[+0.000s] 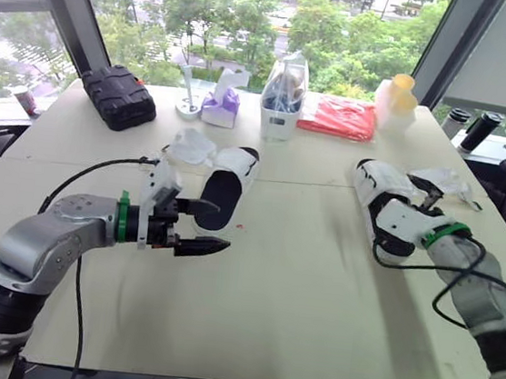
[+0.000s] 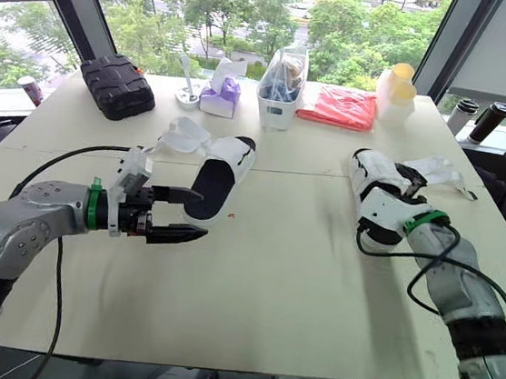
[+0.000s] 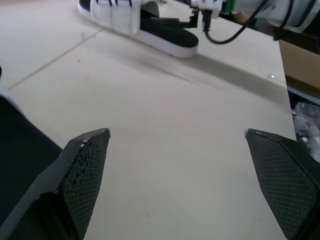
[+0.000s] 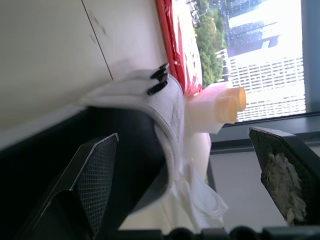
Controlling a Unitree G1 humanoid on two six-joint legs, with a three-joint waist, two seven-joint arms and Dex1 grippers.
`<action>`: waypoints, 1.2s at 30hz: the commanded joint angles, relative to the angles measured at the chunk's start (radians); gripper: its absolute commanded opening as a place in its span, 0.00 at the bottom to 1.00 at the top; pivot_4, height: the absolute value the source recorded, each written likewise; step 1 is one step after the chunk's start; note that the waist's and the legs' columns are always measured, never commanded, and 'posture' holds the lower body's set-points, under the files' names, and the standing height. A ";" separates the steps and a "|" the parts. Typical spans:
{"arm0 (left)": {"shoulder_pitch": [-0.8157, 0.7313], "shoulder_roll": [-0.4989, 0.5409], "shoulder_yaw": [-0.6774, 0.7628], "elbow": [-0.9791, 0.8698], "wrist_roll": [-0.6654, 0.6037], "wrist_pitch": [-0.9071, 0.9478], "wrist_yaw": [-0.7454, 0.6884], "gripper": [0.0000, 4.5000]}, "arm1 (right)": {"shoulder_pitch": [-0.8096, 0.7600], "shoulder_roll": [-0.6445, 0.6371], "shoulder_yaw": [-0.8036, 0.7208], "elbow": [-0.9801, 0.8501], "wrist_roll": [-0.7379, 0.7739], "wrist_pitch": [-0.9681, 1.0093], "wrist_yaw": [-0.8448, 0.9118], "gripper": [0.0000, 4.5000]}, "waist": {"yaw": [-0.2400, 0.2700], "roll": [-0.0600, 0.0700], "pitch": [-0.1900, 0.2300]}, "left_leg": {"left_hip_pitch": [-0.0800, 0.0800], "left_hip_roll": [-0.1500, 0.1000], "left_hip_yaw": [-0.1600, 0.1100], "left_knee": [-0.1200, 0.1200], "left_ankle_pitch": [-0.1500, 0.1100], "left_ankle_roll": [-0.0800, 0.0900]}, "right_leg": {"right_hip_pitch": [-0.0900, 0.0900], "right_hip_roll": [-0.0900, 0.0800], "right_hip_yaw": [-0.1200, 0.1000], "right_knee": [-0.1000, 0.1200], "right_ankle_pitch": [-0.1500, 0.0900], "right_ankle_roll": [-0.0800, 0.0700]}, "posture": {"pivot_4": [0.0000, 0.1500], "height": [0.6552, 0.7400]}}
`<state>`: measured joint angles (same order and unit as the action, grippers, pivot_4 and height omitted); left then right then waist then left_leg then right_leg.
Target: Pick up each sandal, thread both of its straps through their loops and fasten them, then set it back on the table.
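Worktop (image 1: pixel 295 304), pale, with its near half bare. Left gripper (image 1: pixel 221 228): fingers spread wide, nothing held, positioned toward the left edge at the near end of the left-hand sandal (image 1: pixel 228 185); contact could not be told. This sandal, white with a black footbed, lay flat left of the centre, its strap (image 1: pixel 190 146) splayed loose toward the far edge and judged unfastened. Right gripper (image 4: pixel 182 135): fingers wide apart on either side of the right-hand sandal (image 1: pixel 373 196) without closing on it. This sandal rested on the worktop toward the right edge, its strap (image 1: pixel 443 182) likewise lying open beside it. Along the far edge were a black case (image 1: pixel 117 96), tissue box (image 1: pixel 219 108), clear tub (image 1: pixel 281 101), red packet (image 1: pixel 339 117) and yellow-capped bottles (image 1: pixel 398 101). Progress, as judged: neither sandal lifted, no strap threaded or fastened, the whole task outstanding, with the right-hand sandal apparently first in line for pickup.
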<state>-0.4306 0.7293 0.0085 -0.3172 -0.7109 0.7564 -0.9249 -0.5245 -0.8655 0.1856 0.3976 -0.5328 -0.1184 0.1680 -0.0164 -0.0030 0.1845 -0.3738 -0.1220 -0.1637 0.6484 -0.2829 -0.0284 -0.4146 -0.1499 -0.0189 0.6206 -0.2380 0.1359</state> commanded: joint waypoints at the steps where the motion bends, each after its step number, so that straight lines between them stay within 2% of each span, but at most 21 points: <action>1: -0.020 -0.026 0.020 -0.031 0.022 -0.037 0.041 1.00 | -0.192 0.058 0.101 0.279 -0.115 -0.094 -0.090 1.00 | -0.006 0.000 0.000 | 0.001 0.000 0.002 0.000 0.000 0.000 | 0.000 0.001 0.002 0.000 0.000 0.000 | 1.00 1.00; 6: 0.010 -0.064 0.018 -0.044 0.078 -0.076 0.099 1.00 | -0.430 0.148 0.223 0.666 -0.215 -0.162 -0.208 1.00 | -0.008 -0.002 0.001 | 0.000 0.000 0.009 -0.001 0.000 0.000 | -0.007 0.000 0.010 0.006 0.000 0.000 | 1.00 1.00; 8: 0.037 -0.071 0.034 -0.050 0.087 -0.082 0.117 1.00 | -0.486 0.172 0.262 0.768 -0.244 -0.164 -0.236 0.88 | -0.007 -0.003 0.001 | 0.000 0.000 0.011 -0.001 0.000 0.000 | -0.009 0.001 0.012 0.007 0.000 0.000 | 1.00 1.00; 10: 0.062 -0.073 0.050 -0.057 0.089 -0.087 0.134 1.00 | -0.525 0.190 0.288 0.834 -0.260 -0.158 -0.258 0.70 | -0.006 -0.003 0.001 | 0.000 0.000 0.013 -0.001 0.000 0.000 | -0.011 0.001 0.014 0.008 0.000 0.000 | 1.00 1.00; 16: 0.113 -0.074 0.075 -0.095 0.072 -0.077 0.164 1.00 | -0.572 0.204 0.317 0.882 -0.264 -0.156 -0.265 0.01 | -0.005 -0.004 0.000 | 0.000 0.001 0.018 -0.001 0.000 0.000 | -0.012 0.001 0.017 0.009 0.001 0.001 | 1.00 1.00; 21: 0.108 -0.081 0.067 -0.094 0.077 -0.079 0.167 1.00 | -0.578 0.191 0.322 0.878 -0.259 -0.191 -0.273 0.01 | -0.005 -0.004 0.000 | 0.001 0.001 0.019 0.000 0.000 0.000 | -0.012 0.002 0.019 0.010 0.002 0.001 | 1.00 1.00; 26: 0.100 -0.063 0.097 -0.069 0.066 -0.074 0.148 1.00 | -0.467 0.024 0.281 0.643 -0.177 -0.661 -0.269 0.01 | -0.001 -0.004 0.000 | -0.001 0.001 0.020 -0.001 0.000 0.000 | -0.014 0.001 0.019 0.009 0.002 0.001 | 1.00 1.00; 29: 0.099 -0.053 0.090 -0.051 0.066 -0.072 0.122 1.00 | -0.377 -0.079 0.271 0.504 -0.114 -0.886 -0.174 0.01 | -0.004 -0.004 0.001 | -0.001 0.000 0.022 -0.002 0.000 0.000 | -0.016 0.001 0.019 0.009 0.001 0.002 | 1.00 1.00; 32: 0.094 -0.050 0.071 -0.041 0.067 -0.071 0.093 1.00 | -0.321 -0.137 0.257 0.397 -0.089 -0.990 -0.121 0.01 | -0.008 -0.004 0.001 | -0.001 0.000 0.022 -0.002 0.000 0.000 | -0.015 0.001 0.020 0.009 0.002 0.002 | 1.00 1.00; 36: 0.085 -0.061 0.040 -0.026 0.075 -0.074 0.064 1.00 | -0.277 -0.171 0.232 0.227 -0.199 -1.133 -0.168 0.01 | -0.016 -0.003 0.001 | 0.001 0.001 0.024 -0.001 0.000 0.000 | -0.015 0.003 0.022 0.010 0.002 0.002 | 1.00 1.00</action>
<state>-0.3288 0.6667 0.0516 -0.3374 -0.6282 0.6908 -0.8475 -0.7837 -1.0239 0.4761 0.7093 -0.7104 -1.1889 0.0411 -0.0327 -0.0063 0.1853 -0.3730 -0.1210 -0.1399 0.6477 -0.2829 -0.0280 -0.4298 -0.1452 0.0048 0.6308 -0.2361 0.1383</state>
